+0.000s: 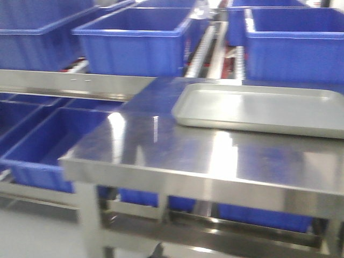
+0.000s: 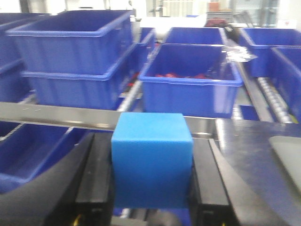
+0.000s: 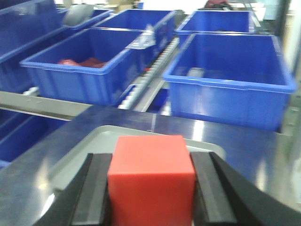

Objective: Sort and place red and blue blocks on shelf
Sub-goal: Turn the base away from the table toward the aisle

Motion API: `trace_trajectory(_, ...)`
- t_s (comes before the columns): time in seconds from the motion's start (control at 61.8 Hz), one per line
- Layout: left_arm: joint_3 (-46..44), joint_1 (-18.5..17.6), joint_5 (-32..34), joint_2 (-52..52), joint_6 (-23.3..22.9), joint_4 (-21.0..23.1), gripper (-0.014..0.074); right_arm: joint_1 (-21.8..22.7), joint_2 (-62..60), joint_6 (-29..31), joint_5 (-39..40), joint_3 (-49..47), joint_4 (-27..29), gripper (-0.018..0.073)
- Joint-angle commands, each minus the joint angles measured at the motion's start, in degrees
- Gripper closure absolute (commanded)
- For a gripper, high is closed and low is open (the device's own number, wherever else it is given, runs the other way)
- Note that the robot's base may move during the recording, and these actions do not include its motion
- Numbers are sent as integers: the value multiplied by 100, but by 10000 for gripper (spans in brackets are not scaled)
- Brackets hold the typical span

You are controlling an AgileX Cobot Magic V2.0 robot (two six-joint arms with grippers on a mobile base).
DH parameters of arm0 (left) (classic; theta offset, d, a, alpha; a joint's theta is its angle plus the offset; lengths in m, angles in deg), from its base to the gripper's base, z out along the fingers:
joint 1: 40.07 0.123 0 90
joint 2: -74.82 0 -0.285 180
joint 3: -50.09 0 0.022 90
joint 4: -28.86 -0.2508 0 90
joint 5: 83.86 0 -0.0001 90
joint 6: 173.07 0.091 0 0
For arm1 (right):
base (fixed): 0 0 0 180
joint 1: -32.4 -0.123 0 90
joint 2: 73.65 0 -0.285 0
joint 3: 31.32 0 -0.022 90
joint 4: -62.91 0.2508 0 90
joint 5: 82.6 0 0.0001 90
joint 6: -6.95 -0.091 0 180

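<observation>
1. Left wrist view: the left gripper (image 2: 153, 200) is clamped on the blue block (image 2: 153, 155) at low centre of the frame, with black fingers (image 2: 99, 181) pressed to both sides.
2. Right wrist view: the right gripper (image 3: 151, 205) is clamped on the red block (image 3: 151, 179) at bottom centre. The tray (image 3: 77, 162) shows just behind it.
3. Front view: the grey tray lies at the right on the steel table (image 1: 156, 145).
4. The shelf (image 1: 75, 83) rail crosses the left of the frame, and blue bins (image 1: 134, 40) fill the top.
</observation>
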Motion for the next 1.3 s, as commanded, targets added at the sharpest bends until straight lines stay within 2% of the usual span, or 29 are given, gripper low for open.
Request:
trace_trajectory(0.0, -169, 3, 471, -97, -36, 22, 472, 34, 34, 46, 494, -148, 5, 510)
trace_trajectory(1.279, -169, 3, 471, -97, -36, 22, 472, 34, 34, 46, 494, -148, 5, 510)
